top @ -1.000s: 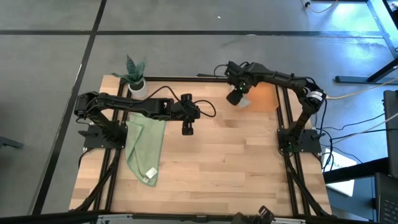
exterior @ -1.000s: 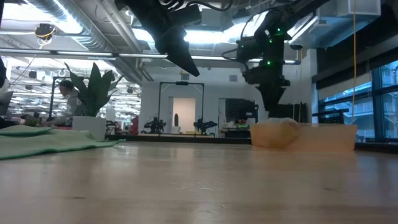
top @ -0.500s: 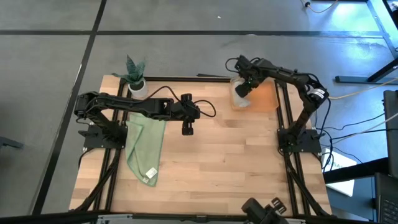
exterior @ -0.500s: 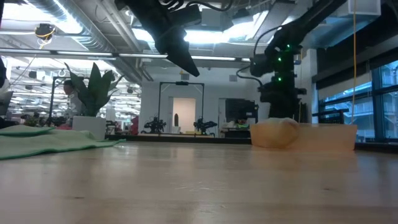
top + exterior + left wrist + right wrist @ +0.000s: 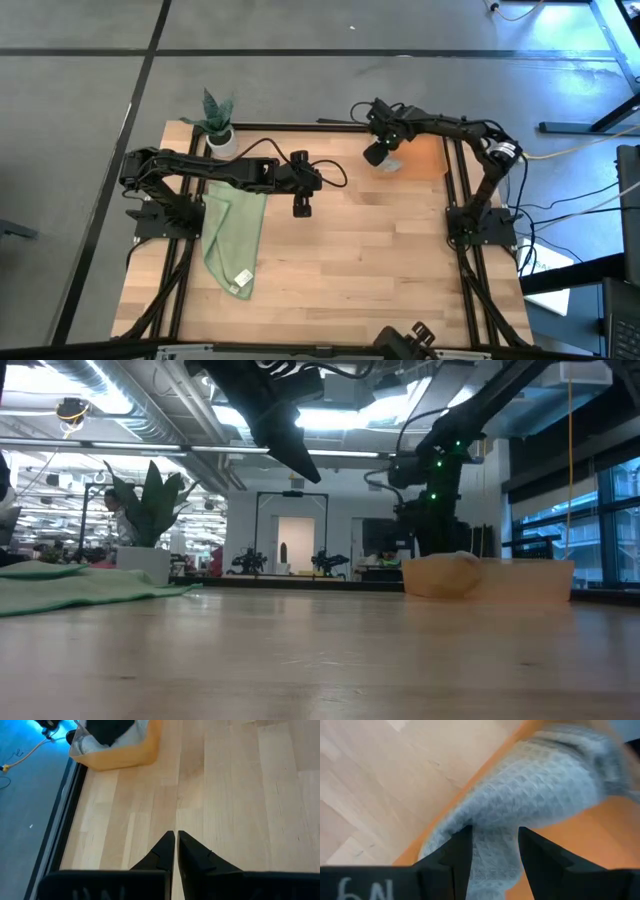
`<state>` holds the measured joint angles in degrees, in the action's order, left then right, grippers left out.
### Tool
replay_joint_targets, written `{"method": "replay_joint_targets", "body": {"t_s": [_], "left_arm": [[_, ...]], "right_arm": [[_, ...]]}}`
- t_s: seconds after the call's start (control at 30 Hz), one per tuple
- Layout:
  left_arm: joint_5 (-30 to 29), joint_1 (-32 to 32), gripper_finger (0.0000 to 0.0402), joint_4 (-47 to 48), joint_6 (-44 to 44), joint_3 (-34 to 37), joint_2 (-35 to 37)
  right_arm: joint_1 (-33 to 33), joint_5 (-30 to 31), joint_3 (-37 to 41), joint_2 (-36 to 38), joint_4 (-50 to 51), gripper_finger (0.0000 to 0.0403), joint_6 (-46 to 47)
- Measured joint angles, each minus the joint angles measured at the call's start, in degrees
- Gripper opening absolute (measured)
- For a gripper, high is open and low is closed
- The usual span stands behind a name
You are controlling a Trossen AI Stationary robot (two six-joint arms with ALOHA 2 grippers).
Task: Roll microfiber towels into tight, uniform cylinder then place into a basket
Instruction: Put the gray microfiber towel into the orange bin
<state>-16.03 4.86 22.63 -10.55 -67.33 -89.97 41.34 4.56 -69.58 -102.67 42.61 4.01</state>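
One towel looks dealt with and one is not yet begun, as I read it. The grey towel (image 5: pixel 540 785) lies bundled in the orange basket (image 5: pixel 428 157) at the far right corner of the desk (image 5: pixel 350 260), tucked against the basket's left end. From my right wrist view it looks more like a loose lump than a tight, even cylinder, though I cannot see all of it. The green towel (image 5: pixel 232 240) lies flat and unrolled along the left side of the desk, its white tag (image 5: pixel 241 279) at the near end. So I judge about half the work is left: rolling the green one and carrying it across to the basket.

My right fingers (image 5: pixel 492 850) are spread, with the grey cloth showing in the gap between them. They hover right above the towel at the basket's left edge and pinch nothing; whether the tips brush the cloth I cannot tell.

My left fingers (image 5: pixel 176 847) are pressed almost together, only a thin slit between them, and they hold nothing. That arm hangs over the bare middle of the desk, clear of the wood, with the green towel off to its left and the basket well away at the far right. A small potted plant (image 5: pixel 218 122) stands at the far left corner, apart from everything.
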Motion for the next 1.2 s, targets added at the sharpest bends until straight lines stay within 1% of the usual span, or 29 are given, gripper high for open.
{"method": "replay_joint_targets", "body": {"t_s": [0.17,0.23,0.33,0.43,0.7,0.8,0.9,1.03,1.13,1.2], "left_arm": [[0.0,0.0,0.0014,0.0,0.0,0.0,0.0],[0.0,0.0,0.0014,0.0,0.0,0.0,0.0],[0.0,0.0,0.0014,0.0,0.0,0.0,0.0],[0.0,0.0,0.0014,0.0,0.0,0.0,0.0],[0.0,0.2,0.0014,0.0,-0.1,0.0,0.0],[0.0,0.2,0.0014,0.0,-0.1,0.0,0.0],[0.0,0.1,0.0014,0.0,-0.1,0.0,0.0],[0.0,0.2,0.0014,0.0,-0.1,0.0,0.0],[0.0,0.2,0.0014,0.0,-0.1,0.0,0.0],[0.0,0.2,0.0014,0.0,-0.1,0.0,0.0]], "right_arm": [[-0.5,-0.6,0.0,-2.3,-0.4,0.0159,0.0],[-0.5,-1.8,0.0,-2.6,-0.9,0.0159,-0.1],[-0.5,-2.1,0.0,-2.5,-0.9,0.0159,-1.0],[-0.5,-2.3,0.0,-0.7,0.7,0.0159,0.7],[-0.5,-2.3,-1.3,8.1,7.3,0.0159,4.8],[-0.7,-2.3,-0.8,8.7,9.7,0.0159,5.0],[-1.1,-2.4,1.5,8.3,8.2,0.0159,5.2],[-1.9,-6.4,5.3,7.5,6.0,0.0159,6.5],[-2.6,-10.1,7.9,7.5,2.1,0.0159,7.6],[-3.0,-11.5,9.7,7.5,-0.6,0.0159,7.8]]}}
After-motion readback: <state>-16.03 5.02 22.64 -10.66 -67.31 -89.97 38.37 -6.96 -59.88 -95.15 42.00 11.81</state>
